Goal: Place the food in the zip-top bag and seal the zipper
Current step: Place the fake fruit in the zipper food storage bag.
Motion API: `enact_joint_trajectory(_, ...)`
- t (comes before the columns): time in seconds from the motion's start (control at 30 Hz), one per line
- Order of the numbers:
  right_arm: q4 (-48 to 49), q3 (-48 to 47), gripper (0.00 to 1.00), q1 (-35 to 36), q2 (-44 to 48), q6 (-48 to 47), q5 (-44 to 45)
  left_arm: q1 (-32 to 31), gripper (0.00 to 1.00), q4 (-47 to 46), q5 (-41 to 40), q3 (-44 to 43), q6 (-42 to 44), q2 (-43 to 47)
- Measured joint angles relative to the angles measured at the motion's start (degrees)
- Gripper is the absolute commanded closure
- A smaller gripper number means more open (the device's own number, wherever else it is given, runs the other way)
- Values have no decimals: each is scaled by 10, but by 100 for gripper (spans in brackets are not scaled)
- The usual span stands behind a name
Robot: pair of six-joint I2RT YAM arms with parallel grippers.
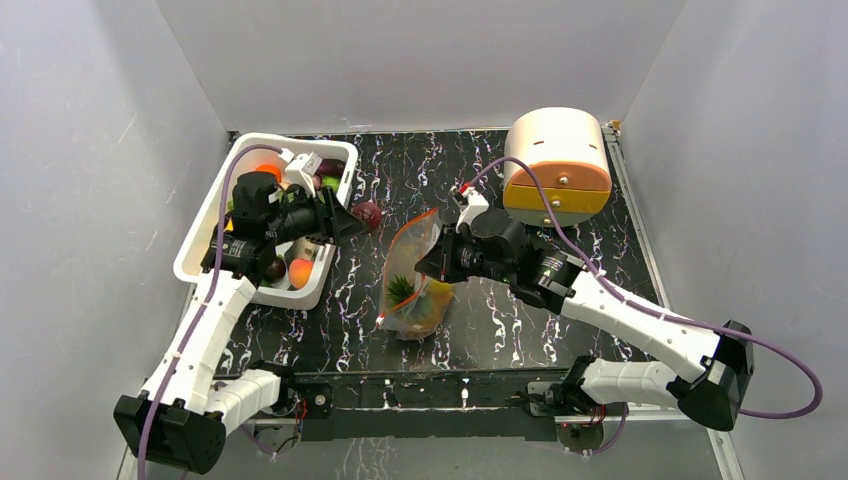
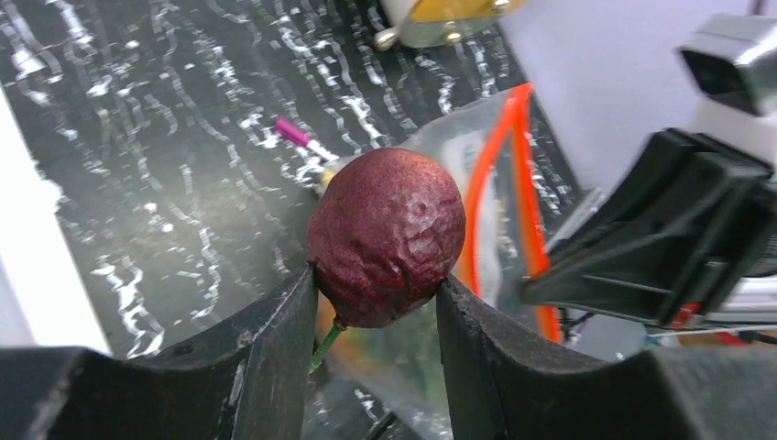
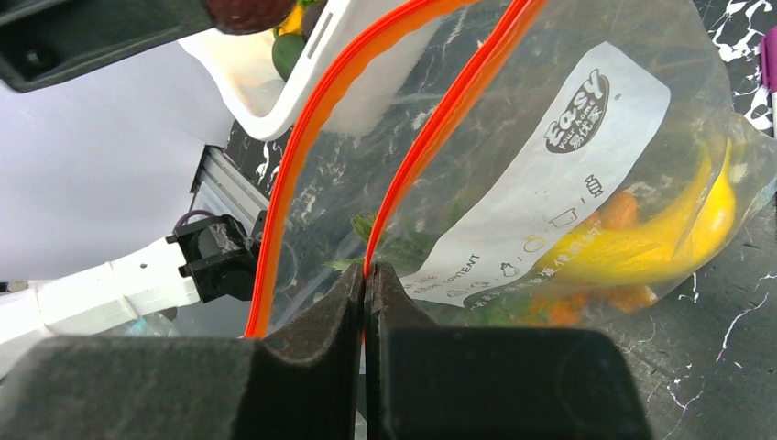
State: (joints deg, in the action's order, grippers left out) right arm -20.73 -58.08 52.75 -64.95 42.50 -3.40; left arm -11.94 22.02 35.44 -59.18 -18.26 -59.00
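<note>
A dark red wrinkled fruit (image 2: pixel 387 236) with a green stem is pinched between my left gripper's (image 2: pixel 377 293) fingers, hanging just left of the zip-top bag's mouth (image 1: pixel 367 214). The clear zip-top bag (image 1: pixel 415 280) stands on the table between the arms, holding yellow, orange and green food (image 3: pixel 641 247). My right gripper (image 3: pixel 366 275) is shut on one side of the orange-red zipper (image 3: pixel 445 124), lifting that edge so the mouth gapes. The other zipper strip hangs apart from it. More food lies in the white tub (image 1: pixel 200 240).
The white tub sits at the back left under my left arm. A round cream and orange container (image 1: pixel 557 160) stands at the back right. A thin purple pen (image 2: pixel 293 131) lies on the black marbled table beyond the bag. White walls enclose three sides.
</note>
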Motion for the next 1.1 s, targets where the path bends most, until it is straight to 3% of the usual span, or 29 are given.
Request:
enact_joint_trajectory(0.2, 0, -2, 100, 0, -1, 1, 6, -35, 81, -75, 53, 0, -86, 15)
enact_joint_trajectory(0.53, 0, -7, 100, 0, -4, 3, 16, -109, 76, -127, 110, 18, -140, 19)
enact_joint_trajectory(0.93, -5, -7, 100, 0, 2, 3, 42, -150, 75, -66, 71, 25, -107, 3)
enact_joint_trajectory(1.1, -10, -7, 100, 0, 23, 5, 58, -154, 63, -27, 35, 17, -87, -12)
